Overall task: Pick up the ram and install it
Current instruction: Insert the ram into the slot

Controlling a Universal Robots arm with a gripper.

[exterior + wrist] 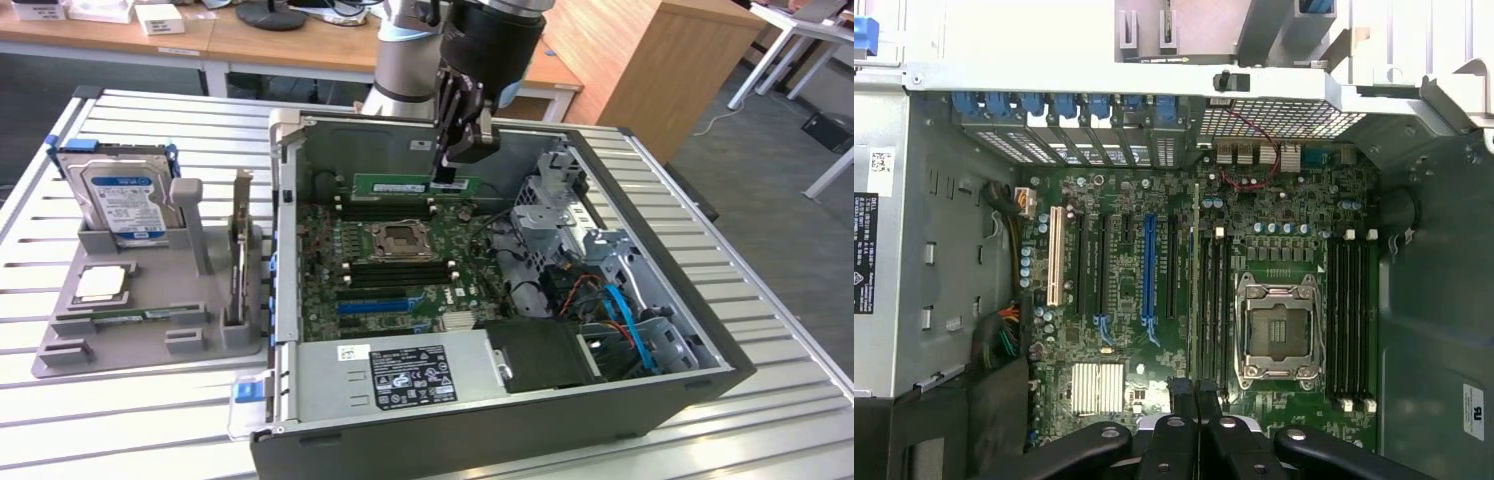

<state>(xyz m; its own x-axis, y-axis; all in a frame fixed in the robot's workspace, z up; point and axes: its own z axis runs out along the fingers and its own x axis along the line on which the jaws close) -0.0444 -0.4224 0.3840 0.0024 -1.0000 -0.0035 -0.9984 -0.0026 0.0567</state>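
Gripping ram, hand clenched on its end, hovering above motherboard inside open case.

Ribbed metal table, wooden desk

You've got the ram pinched at one end by the gripper, fingers shut on it. It's a long, thin green stick w/ a pale label, standing on edge and level, its free end pointing to the exterior view's left. It hangs above the motherboard, not seated. In the wrist view you see it edge-on, just beside the black slots.
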